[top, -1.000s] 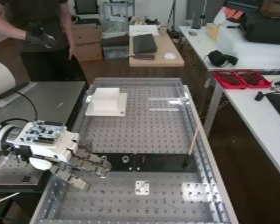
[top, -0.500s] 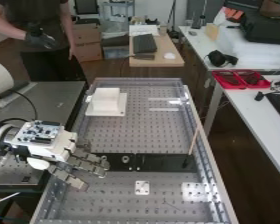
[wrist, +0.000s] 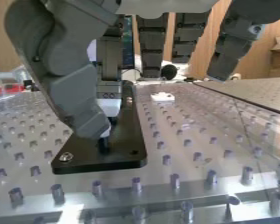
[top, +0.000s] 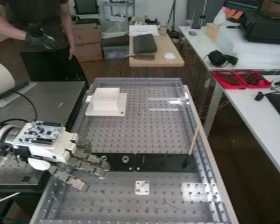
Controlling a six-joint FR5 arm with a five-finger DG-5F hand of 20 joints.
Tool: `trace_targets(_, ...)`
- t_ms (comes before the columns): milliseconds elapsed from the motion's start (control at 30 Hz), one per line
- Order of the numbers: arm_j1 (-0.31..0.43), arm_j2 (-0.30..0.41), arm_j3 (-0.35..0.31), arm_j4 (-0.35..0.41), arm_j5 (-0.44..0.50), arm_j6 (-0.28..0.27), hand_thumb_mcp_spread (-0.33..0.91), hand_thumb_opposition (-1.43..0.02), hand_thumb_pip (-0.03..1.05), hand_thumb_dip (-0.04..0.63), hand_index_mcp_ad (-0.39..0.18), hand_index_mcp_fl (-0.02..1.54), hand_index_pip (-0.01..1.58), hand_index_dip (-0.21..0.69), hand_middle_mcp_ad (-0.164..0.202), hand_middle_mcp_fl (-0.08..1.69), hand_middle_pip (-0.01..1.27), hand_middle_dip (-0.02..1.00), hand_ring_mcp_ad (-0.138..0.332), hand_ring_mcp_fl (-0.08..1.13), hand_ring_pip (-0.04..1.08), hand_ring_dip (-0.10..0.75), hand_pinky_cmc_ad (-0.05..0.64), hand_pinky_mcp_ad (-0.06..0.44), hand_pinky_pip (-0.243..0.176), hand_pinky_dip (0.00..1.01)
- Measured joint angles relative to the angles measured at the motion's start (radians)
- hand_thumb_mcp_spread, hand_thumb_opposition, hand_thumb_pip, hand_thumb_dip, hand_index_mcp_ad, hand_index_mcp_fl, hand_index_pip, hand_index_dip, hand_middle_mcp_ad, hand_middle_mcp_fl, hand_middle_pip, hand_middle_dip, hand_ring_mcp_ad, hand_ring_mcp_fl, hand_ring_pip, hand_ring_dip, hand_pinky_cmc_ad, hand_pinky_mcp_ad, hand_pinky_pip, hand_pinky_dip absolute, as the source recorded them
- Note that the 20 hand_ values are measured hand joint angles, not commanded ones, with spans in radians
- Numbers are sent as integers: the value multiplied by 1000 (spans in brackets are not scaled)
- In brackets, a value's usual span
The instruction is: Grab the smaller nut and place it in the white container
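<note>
In the high view the hand (top: 74,159) is low over the left end of the flat black bar (top: 160,162), covering part of it. The bearing (top: 125,158) stands on the bar, to the right of the hand. The white container (top: 106,99) is farther up the bench, on a white base. Seen from the wrist, the hand (wrist: 76,87) is close above the near end of the bar (wrist: 127,150); the spot directly beneath it is partly hidden. I cannot make out the smaller nut, nor whether the hand holds it.
A white plate (top: 142,187) lies below the bar on the perforated bench. A thin stick (top: 194,141) leans near the bar's right end. Raised rails (top: 205,135) edge the bench. A small screw head (wrist: 65,157) sits at the bar's near corner.
The hand has not moved in the high view. The bearing, bar and white container have stayed where they were.
</note>
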Motion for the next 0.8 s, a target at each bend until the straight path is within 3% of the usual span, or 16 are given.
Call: trace_targets(800,9,-8,-5,14,15,17,461,-834,702,251,-152,49,1559,192,80,147,129,229,115,0,94,96,380,295,-61,365)
